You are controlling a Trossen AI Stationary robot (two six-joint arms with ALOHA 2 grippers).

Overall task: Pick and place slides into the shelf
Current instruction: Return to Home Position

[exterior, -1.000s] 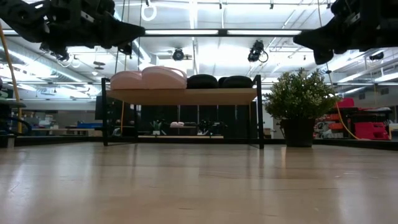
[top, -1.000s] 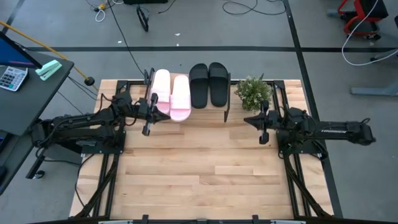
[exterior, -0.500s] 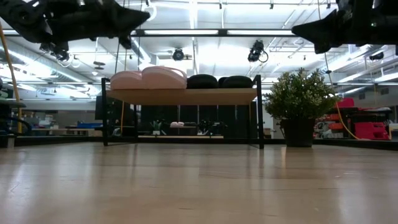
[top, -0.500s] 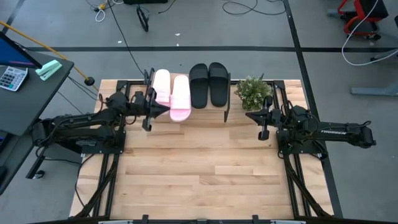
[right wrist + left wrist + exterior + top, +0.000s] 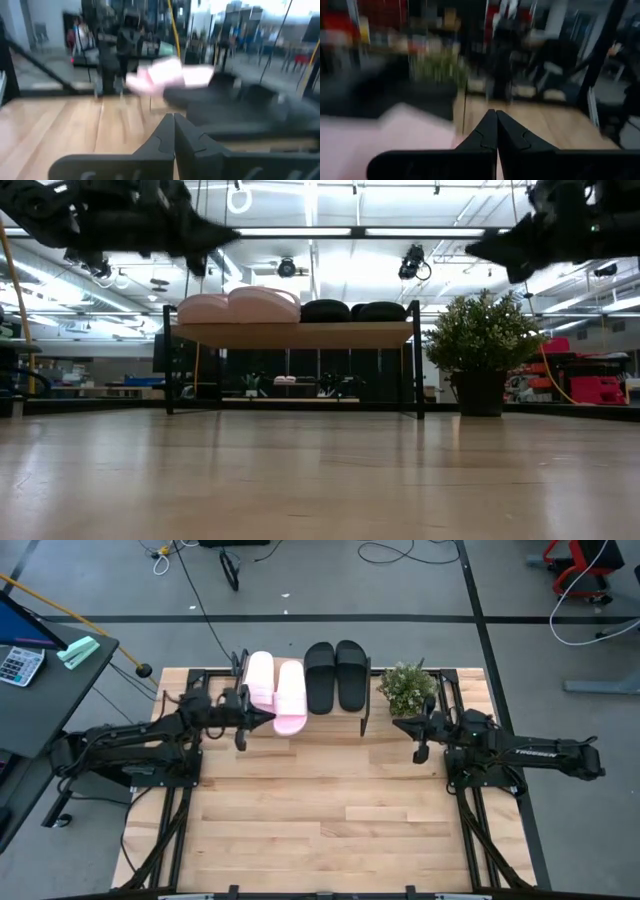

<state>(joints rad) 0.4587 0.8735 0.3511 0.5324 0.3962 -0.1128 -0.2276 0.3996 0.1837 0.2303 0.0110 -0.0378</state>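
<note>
The pale pink slides (image 5: 276,692) and the black slides (image 5: 335,676) lie side by side, soles down, on the plank top of the shelf (image 5: 295,334) at the table's far edge. In the low view the pink slides (image 5: 238,305) and black slides (image 5: 352,311) sit on that plank. My left gripper (image 5: 268,718) hangs shut in the air above the near end of the pink pair, well over shelf height (image 5: 225,235). My right gripper (image 5: 397,726) is shut too, raised (image 5: 475,248) right of the shelf, pointing left. Both wrist views show closed fingertips (image 5: 496,114) (image 5: 173,116).
A potted green plant (image 5: 407,688) stands at the shelf's right end, just beyond my right gripper; in the low view it (image 5: 483,350) is taller than the shelf. The slatted tabletop (image 5: 330,810) stretches bare toward the near edge. A side table with a calculator (image 5: 20,665) stands off to the left.
My left gripper has drifted a little toward the table's far edge, over the near end of the pink slides, with its wrist turning. My right gripper has edged slightly left, rising and then dipping again. The slides have stayed where they were.
</note>
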